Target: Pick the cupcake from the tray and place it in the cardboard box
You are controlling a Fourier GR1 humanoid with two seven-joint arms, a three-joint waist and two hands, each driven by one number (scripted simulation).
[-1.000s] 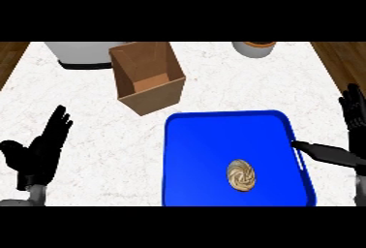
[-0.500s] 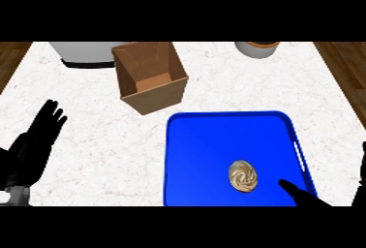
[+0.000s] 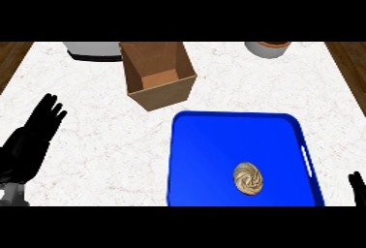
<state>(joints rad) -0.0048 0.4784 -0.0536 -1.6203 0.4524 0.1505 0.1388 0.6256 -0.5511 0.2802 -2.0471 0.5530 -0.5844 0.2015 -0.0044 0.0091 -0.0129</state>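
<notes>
the cupcake (image 3: 250, 178) is sitting on the blue tray (image 3: 214, 145), toward its near right part. the cardboard box (image 3: 159, 77) is standing open on the counter (image 3: 93, 126), just beyond the tray's far left corner. the left hand (image 3: 32, 140) is resting at the left edge, fingers straight, holding nothing. the right hand (image 3: 357, 189) is barely peeking in at lower right, and i can't tell if it's wide or closed.

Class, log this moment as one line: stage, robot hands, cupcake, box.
stage: pre-grasp; left robot hand: open, at left edge; right robot hand: barely in view, lower right; cupcake: on blue tray; cardboard box: open, empty
</notes>
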